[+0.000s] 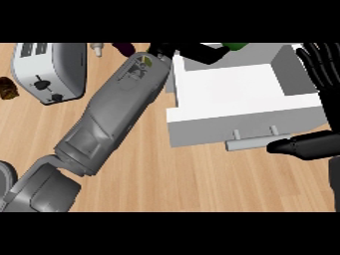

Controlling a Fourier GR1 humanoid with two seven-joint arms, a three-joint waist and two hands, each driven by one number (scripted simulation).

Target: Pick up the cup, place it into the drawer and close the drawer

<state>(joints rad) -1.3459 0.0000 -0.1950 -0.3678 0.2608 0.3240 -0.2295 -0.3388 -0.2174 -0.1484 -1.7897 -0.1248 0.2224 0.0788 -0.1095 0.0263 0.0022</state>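
Note:
Only a small part of a green cup (236, 46) shows at the view's top edge, over the back of the drawer unit. The view's top edge cuts off the rest of it, with my left hand's black fingers curled against it. The left forearm runs up from the lower left across the counter. Below the cup, the white drawer (231, 87) stands pulled open with nothing visible inside, its grey bar handle (254, 143) facing me. At the right, my right hand (327, 74) is open with fingers straight up beside the drawer's right wall. Its thumb (308, 145) lies next to the handle's right end.
A silver toaster (46, 69) stands at the back left with a small brown object (5, 87) to its left. A white item (96, 48) and a dark purple one (124, 48) sit at the top edge near my left wrist. Wooden counter (202, 184) lies in front.

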